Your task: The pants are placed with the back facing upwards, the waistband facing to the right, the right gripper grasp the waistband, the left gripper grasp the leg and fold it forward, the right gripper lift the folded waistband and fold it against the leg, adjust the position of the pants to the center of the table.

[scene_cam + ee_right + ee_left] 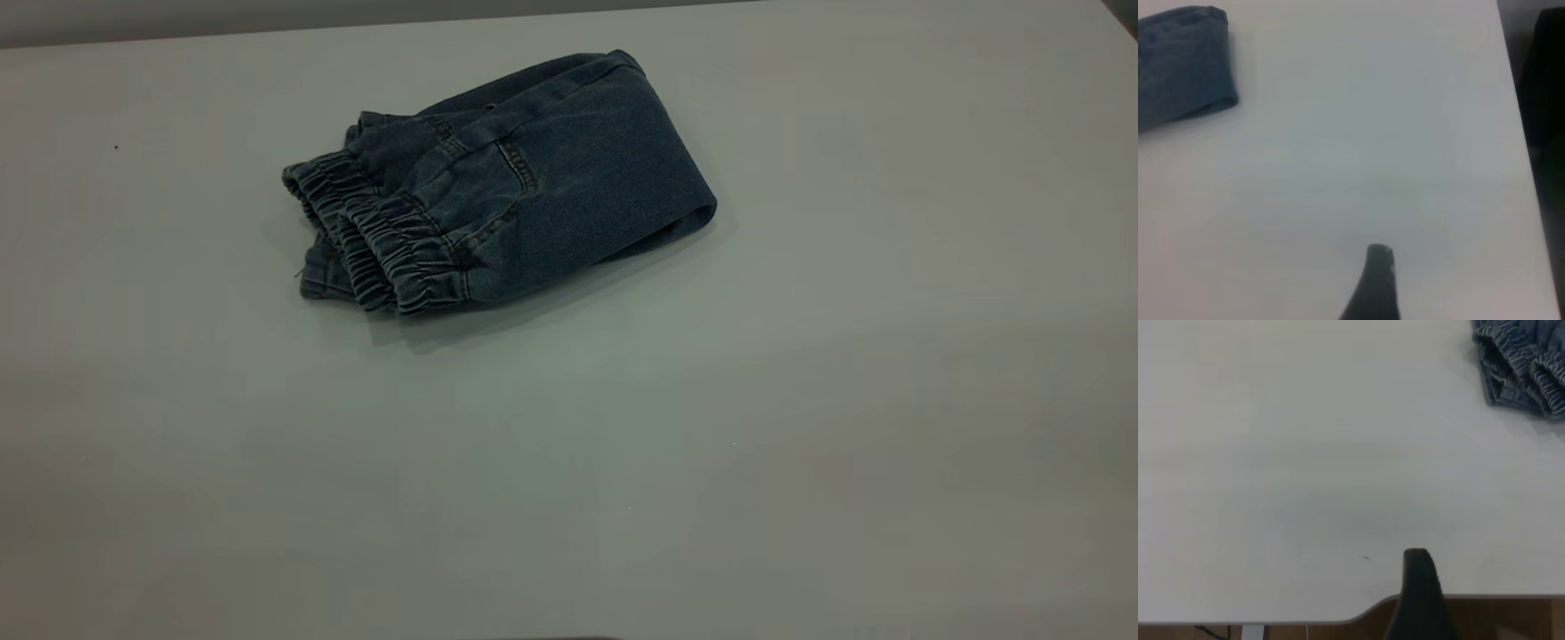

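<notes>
The blue denim pants (533,178) lie folded into a compact bundle on the grey table (711,444), left of centre and toward the far side. Their gathered elastic waistband (391,249) points left, and the folded edge is at the right. Neither gripper shows in the exterior view. In the left wrist view my left gripper (1465,577) hangs over the table's near edge, far from the pants (1525,367); only one dark finger (1421,587) shows, with nothing against it. The right gripper (1438,270) is also well away from the pants (1178,60), one finger (1377,280) showing, holding nothing.
The table's edge (1338,620) with brown floor below runs behind the left finger. A dark object (1548,80) stands beyond the table's side edge in the right wrist view.
</notes>
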You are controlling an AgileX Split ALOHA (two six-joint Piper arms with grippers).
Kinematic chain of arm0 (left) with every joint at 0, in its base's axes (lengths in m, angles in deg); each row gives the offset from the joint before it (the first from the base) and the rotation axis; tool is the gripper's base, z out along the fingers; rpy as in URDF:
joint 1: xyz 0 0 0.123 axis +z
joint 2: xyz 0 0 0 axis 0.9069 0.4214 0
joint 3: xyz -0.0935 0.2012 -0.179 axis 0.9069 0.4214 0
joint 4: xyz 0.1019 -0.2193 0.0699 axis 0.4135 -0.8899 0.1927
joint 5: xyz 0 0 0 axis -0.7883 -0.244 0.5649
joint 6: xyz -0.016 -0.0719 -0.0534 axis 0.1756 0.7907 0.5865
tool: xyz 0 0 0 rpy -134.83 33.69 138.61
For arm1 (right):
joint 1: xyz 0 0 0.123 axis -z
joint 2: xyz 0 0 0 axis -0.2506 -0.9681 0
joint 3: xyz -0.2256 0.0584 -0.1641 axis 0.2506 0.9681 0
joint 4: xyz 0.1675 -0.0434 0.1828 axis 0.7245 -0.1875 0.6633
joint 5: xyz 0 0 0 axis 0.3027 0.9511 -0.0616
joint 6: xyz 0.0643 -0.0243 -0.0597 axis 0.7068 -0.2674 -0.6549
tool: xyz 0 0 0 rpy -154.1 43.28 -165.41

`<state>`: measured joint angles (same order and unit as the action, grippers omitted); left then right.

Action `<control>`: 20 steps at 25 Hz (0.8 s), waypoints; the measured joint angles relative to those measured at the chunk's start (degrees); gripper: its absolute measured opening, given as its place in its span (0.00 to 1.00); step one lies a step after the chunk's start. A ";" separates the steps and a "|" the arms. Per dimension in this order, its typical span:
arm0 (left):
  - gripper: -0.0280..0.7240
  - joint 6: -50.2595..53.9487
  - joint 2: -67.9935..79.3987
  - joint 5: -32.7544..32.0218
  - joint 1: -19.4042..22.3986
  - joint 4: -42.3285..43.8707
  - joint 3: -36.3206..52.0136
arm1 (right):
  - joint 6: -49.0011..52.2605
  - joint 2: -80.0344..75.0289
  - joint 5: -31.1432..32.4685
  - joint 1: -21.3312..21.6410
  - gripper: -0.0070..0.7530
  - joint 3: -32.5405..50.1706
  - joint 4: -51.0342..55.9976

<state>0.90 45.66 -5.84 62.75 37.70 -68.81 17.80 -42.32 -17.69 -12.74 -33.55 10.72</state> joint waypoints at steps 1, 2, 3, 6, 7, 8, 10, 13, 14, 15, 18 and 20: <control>0.66 0.00 -0.05 0.00 0.01 0.00 0.00 | -0.36 0.00 0.00 0.00 0.79 0.00 0.00; 0.66 0.00 -0.05 0.00 0.01 0.00 0.00 | -0.64 0.00 0.00 0.00 0.79 0.00 0.00; 0.66 0.00 -0.05 0.00 0.01 0.00 0.00 | -1.02 0.00 0.00 0.00 0.79 0.00 0.00; 0.66 0.00 -0.06 0.00 0.01 0.00 0.00 | -2.23 0.00 0.00 0.00 0.79 0.00 0.43; 0.66 0.00 -0.06 0.00 0.01 0.00 0.00 | -2.67 0.00 0.00 0.00 0.79 0.00 0.73; 0.66 0.00 -0.06 0.00 0.01 0.00 0.00 | -3.01 0.00 0.00 0.00 0.79 0.00 0.99; 0.66 0.00 -0.06 0.00 0.01 0.00 0.00 | -3.46 0.00 0.00 0.00 0.79 0.00 1.10; 0.66 0.00 -0.06 0.00 0.01 0.00 0.00 | -3.46 0.00 0.00 0.00 0.79 0.00 1.10; 0.66 0.00 -0.06 0.00 0.01 0.00 0.00 | -3.34 0.00 0.00 0.00 0.79 0.00 1.10; 0.66 0.00 -0.06 0.00 0.01 0.00 0.00 | -3.21 0.00 0.00 0.00 0.79 0.00 1.10; 0.66 0.00 -0.06 0.00 0.01 0.00 0.00 | -2.10 0.00 0.00 0.00 0.79 0.00 1.10; 0.66 0.00 -0.06 0.00 0.01 0.00 0.00 | -1.60 0.00 0.00 0.00 0.79 0.00 1.10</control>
<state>0.90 45.60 -5.84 62.77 37.70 -68.81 16.20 -42.32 -17.69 -12.74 -33.55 11.82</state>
